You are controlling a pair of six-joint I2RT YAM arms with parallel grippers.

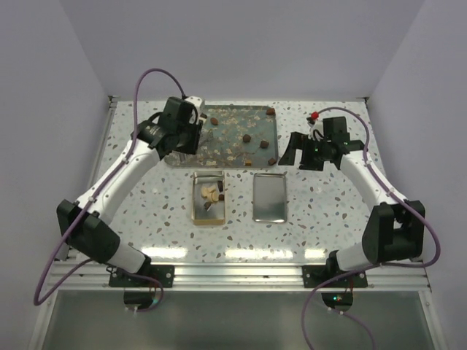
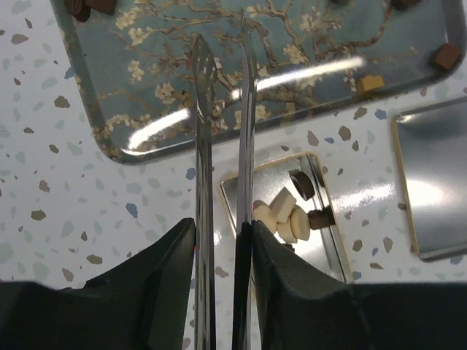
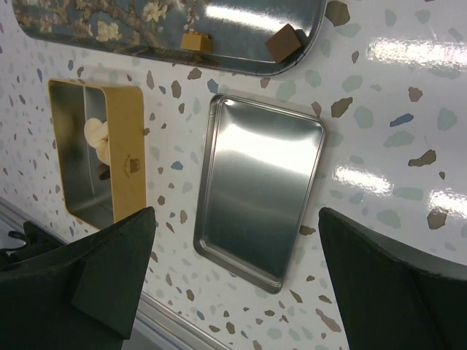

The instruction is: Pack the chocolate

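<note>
Several dark chocolate pieces [image 1: 247, 137] lie on the floral tray [image 1: 219, 149]; in the right wrist view a brown one [image 3: 283, 42] and a tan one [image 3: 193, 41] sit at its near edge. The gold tin [image 1: 198, 198] holds cream-white pieces [image 2: 281, 211] and dark ones [image 2: 301, 184]. My left gripper [image 1: 182, 130] is shut on metal tongs [image 2: 202, 146], whose blades stand slightly apart and empty over the tray's left near corner. My right gripper [image 1: 295, 151] is open and empty, hovering right of the tray above the silver lid [image 3: 259, 189].
The silver lid [image 1: 269, 197] lies flat just right of the gold tin. More dark pieces [image 2: 79, 7] sit at the tray's far left corner. A small red object [image 1: 314, 116] sits on the right gripper's wrist. White walls enclose the speckled table.
</note>
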